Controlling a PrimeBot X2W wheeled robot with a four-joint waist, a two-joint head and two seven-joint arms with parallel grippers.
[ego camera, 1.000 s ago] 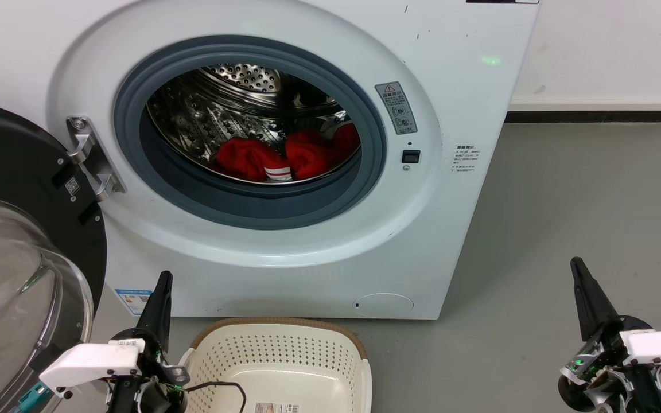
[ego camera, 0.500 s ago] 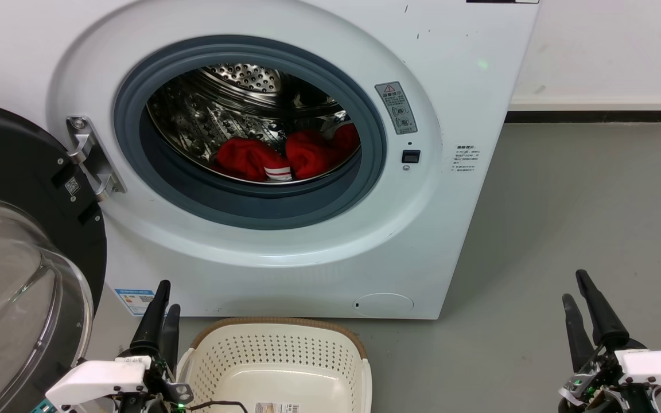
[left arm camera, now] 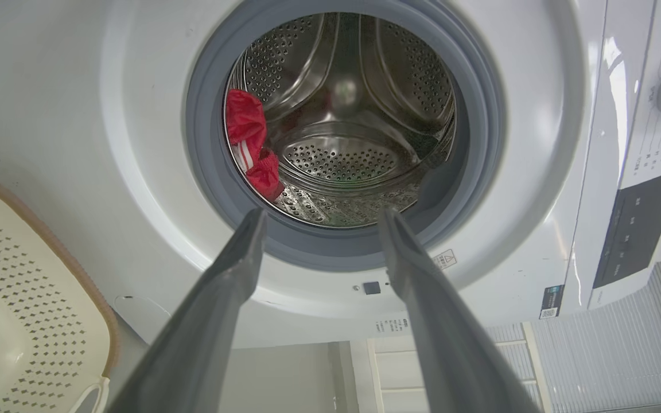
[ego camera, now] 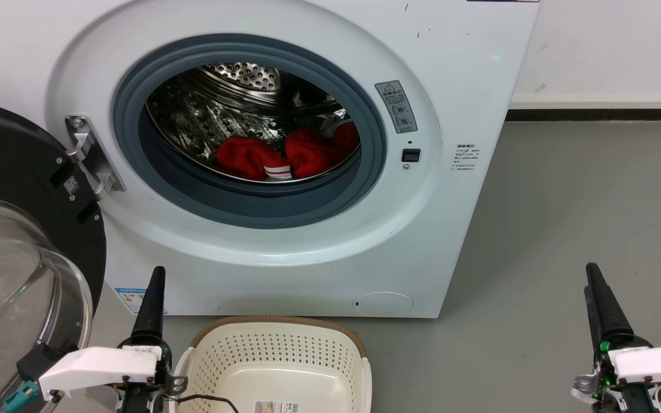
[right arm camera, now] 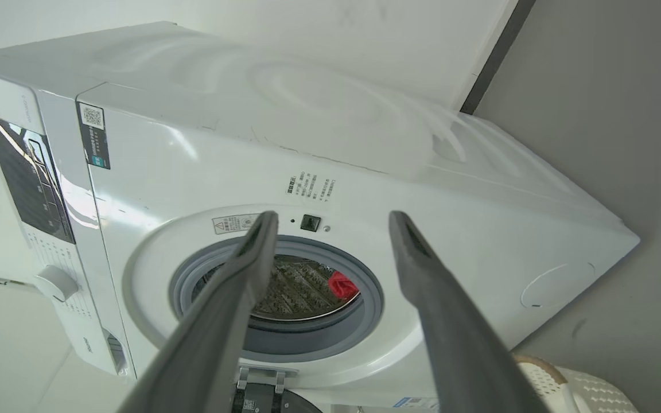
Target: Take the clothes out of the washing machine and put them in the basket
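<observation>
Grey floor [ego camera: 566, 201] runs to a white wall, and the white front-loading washing machine [ego camera: 451, 86] stands before me, its glass door [ego camera: 20, 172] swung open at 9 o'clock. The red clothes [ego camera: 307, 152] lie low in the steel drum [ego camera: 238, 77], a heap stretched from 9 to 3 o'clock, with the white-striped garment [ego camera: 277, 171] at its middle. The cream basket [ego camera: 276, 322] sits on the floor below the opening, with no clothes in it. Both grippers hang low, fingers spread, holding nothing. From my left gripper [left arm camera: 319, 215] the heap lies at about 1 o'clock. From my right gripper [right arm camera: 333, 221] it lies at 10 o'clock and farther off. I judge the left arm nearer for the first reach.
</observation>
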